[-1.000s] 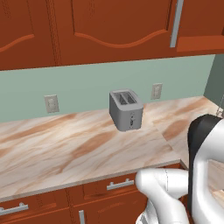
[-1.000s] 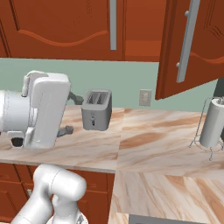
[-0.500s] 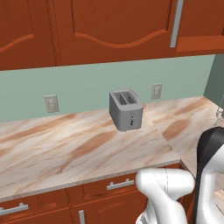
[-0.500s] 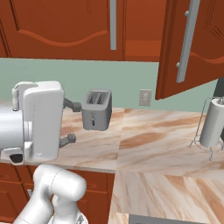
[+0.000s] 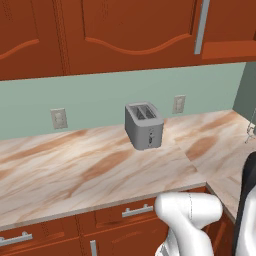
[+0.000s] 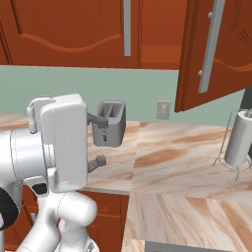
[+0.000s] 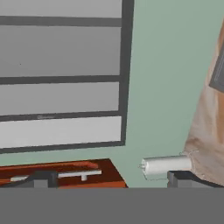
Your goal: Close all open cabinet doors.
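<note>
In the right base view, one cabinet door (image 6: 215, 54) is being seen swung open above the counter (image 6: 187, 162), its bar handle (image 6: 210, 47) facing out, while the door (image 6: 69, 29) to its left is being kept flush in the row. The gripper (image 6: 98, 140) is being held beside the toaster (image 6: 110, 123), its fingers (image 6: 100, 120) spread wide with nothing between them. A paper towel roll (image 6: 241, 138) is being shown well apart at the right, below the open door
</note>
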